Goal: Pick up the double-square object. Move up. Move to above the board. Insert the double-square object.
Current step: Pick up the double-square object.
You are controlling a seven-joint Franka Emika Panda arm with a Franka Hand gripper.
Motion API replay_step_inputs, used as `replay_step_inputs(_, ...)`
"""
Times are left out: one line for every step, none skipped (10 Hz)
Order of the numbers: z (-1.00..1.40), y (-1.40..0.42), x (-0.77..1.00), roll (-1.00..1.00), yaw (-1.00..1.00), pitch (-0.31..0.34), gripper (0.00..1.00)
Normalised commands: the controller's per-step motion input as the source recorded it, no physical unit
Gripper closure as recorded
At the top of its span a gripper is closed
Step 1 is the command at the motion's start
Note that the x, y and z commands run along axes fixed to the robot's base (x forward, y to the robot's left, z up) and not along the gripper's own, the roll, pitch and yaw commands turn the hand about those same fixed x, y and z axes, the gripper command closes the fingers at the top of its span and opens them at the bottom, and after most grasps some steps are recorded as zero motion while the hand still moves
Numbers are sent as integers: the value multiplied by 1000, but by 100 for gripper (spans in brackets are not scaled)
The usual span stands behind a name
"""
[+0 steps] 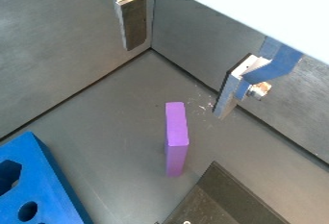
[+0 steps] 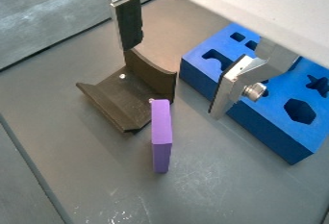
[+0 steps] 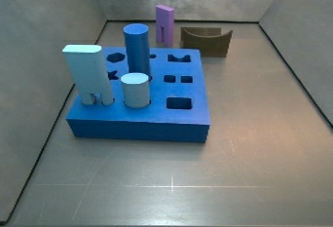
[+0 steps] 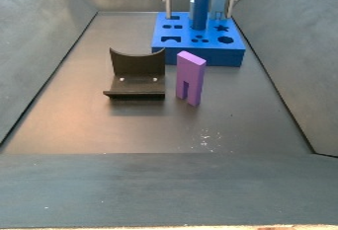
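The gripper [image 2: 180,60] hangs above the bench with its jaws wide apart and empty. The double-square object [image 2: 162,135] stands upright beside the dark holder [image 2: 129,98]. Best descend straight, centring the prism between the jaws before closing squarely on its flat sides.

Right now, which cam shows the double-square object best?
A side view: the double-square object stands unobstructed, bottom notch visible. Both wrist views show it between the open gripper fingers, seen from above; the remaining side view shows it small behind the board.
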Motion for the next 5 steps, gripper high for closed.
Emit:
replay_step_inputs(0,0,-46,0,0,-43,0)
replay_step_inputs(-71,0,0,-23,-83,-51,0)
replay_step_inputs(-197,0,37,0,-129,-14,0)
replay_step_inputs(-234,0,237,0,-671,0,0)
replay_step_inputs(-154,66,277,0,-743,11,0)
